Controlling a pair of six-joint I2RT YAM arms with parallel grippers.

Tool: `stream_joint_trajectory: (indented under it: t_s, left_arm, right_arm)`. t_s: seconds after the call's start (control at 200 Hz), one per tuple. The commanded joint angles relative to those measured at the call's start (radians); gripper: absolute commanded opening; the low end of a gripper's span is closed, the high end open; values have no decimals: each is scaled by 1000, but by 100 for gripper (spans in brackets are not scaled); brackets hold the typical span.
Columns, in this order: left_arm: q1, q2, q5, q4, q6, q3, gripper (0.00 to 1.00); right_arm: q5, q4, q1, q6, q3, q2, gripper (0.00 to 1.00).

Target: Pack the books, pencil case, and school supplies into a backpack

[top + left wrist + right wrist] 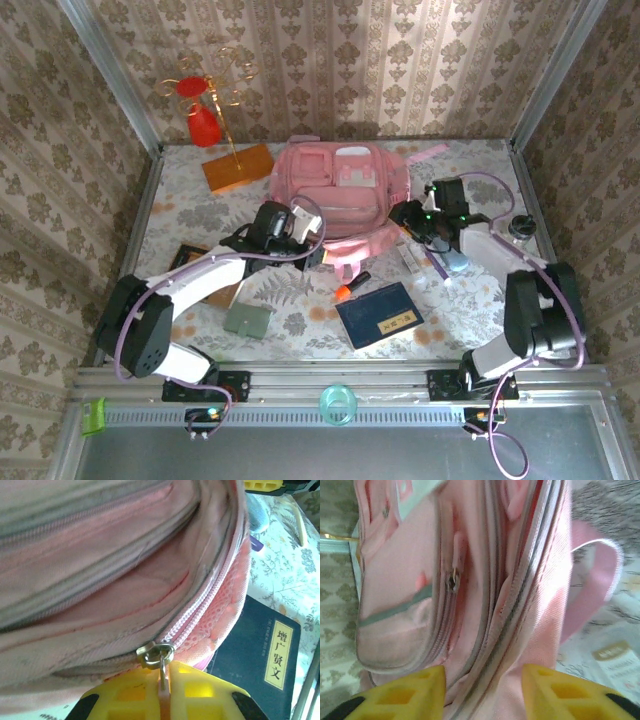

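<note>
So the left gripper (164,677) is pinched shut on the zipper pull (157,656) of the backpack (125,580), with the bag's mouth right above its fingers. Looks like the unzip step to me. Next it needs a steady drag along the track. The navy book (260,655) lies just off to its right, unpacked. The right gripper (482,690) has its fingers apart, straddling the bag's side.

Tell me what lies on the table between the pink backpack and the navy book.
The orange-and-black marker lies in that stretch, between the backpack and the navy book; the top view shows it.
</note>
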Motion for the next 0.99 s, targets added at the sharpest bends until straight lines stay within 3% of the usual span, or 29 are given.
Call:
stream_joint_trajectory:
  t_s: [0.0,0.21,0.42,0.525,0.625,0.8,0.99]
  left_arm:
    - [-48,40,69,19,0,102,0]
    - [-96,109,75,31,0,162,0]
    - [-127,127,70,32,10,172,0]
    - [-141,126,67,31,13,165,0]
    - [-143,110,70,34,17,144,0]
    - [-136,63,66,3,54,114,0]
    - [-101,11,66,-19,69,71,0]
  right_arm:
    - [72,12,16,31,-77,-151,67]
    - [162,36,164,141,-178,-253,81]
    - [194,105,248,193,-160,-140,80]
    - [235,79,250,164,-130,-104,67]
    - [300,49,236,123,-123,-90,39]
    - [335,35,161,69,-135,-84,1]
    - [362,9,64,5,-147,-146,0]
